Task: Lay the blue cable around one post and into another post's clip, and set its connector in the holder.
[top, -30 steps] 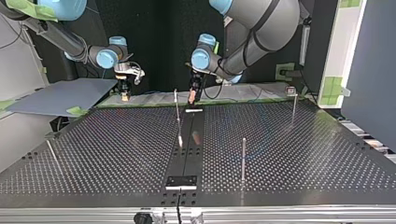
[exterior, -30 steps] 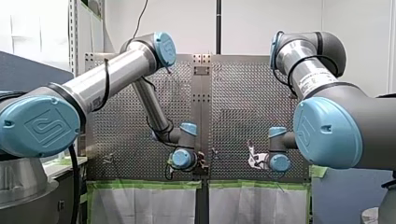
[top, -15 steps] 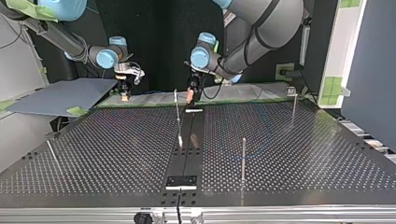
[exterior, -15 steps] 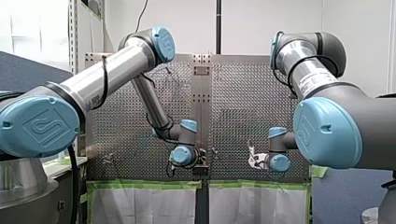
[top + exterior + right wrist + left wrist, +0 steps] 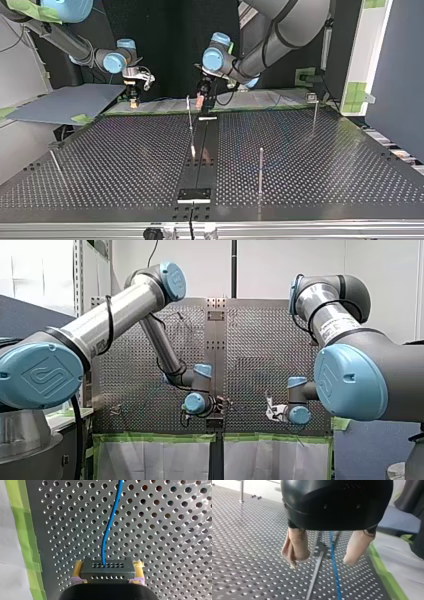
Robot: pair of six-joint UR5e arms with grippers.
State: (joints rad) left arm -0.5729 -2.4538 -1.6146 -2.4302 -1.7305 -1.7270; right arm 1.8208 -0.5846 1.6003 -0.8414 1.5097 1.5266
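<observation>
Cable [image 5: 110, 527] far end cut off; left claw [image 5: 320, 560] wide, astride it; right claw [image 5: 108, 570] clamps connector [image 5: 107, 575], pads [image 5: 78, 568] half hidden

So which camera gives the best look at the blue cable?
The right wrist view: the blue cable runs close over the perforated table into the connector gripped by my right gripper. The left wrist view shows a stretch between my left gripper's open fingers. The front and top views barely show it.

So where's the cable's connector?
In the right wrist view, the connector is clamped between my right end effector's yellow pads, over the perforated table, near the green tape.
</observation>
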